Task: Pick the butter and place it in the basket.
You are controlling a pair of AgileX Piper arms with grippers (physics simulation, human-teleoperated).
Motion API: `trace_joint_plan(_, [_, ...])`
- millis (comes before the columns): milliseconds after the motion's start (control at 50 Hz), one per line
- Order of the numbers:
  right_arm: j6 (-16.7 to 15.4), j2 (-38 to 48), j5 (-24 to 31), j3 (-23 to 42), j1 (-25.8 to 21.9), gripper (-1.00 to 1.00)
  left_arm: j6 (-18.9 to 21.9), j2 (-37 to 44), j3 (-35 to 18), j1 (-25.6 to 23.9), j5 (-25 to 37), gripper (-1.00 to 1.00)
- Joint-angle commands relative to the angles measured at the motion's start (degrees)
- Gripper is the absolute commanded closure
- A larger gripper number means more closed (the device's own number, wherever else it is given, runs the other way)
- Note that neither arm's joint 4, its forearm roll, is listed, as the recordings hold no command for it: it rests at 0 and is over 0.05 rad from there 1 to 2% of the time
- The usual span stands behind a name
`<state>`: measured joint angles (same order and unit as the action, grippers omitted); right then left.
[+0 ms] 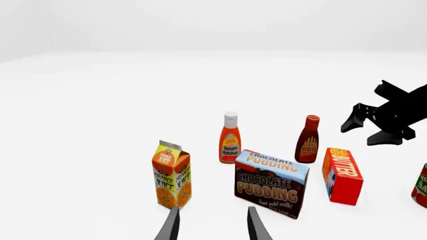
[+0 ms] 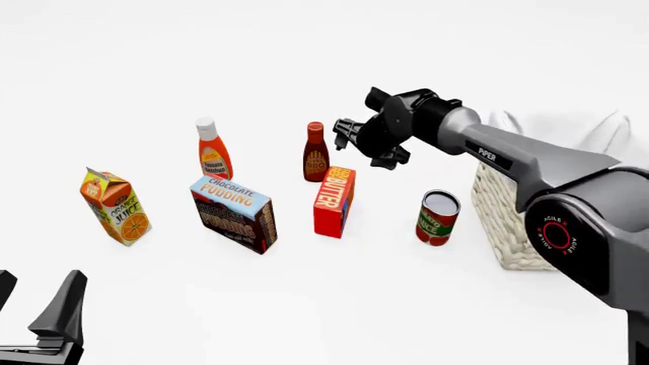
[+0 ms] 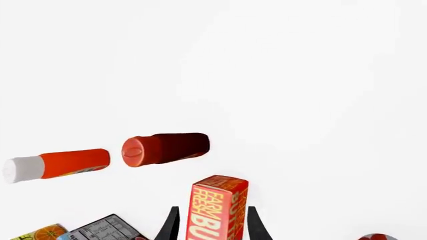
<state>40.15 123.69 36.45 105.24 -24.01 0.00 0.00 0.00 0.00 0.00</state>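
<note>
My right hand [image 2: 348, 134] hangs above the butter [image 2: 335, 201], fingers [image 3: 171, 224] spread wide to either side of its top, not touching. The butter stands on edge on the bench [image 2: 335, 304], between the pudding box [image 2: 234, 214] and a can [image 2: 437, 218]. The basket [image 2: 517, 220] sits at right. My left hand [image 2: 36, 304] waits low, open.

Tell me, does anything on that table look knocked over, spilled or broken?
Nothing stands out. The butter stands on its narrow edge, and the bottles, juice carton, pudding box and can are all upright and intact.
</note>
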Motion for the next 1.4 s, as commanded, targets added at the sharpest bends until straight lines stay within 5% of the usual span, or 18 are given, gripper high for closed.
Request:
trace_joint_plan(20, [-0.1,0.6,0.1,0.5,-0.3,-1.00,0.0,0.0,0.0,0.0,0.0,-1.00])
trace_joint_plan(1400, [1.2,5.9,0.9,4.2,-1.5,-1.00,0.0,0.0,0.0,0.0,0.0,-1.00])
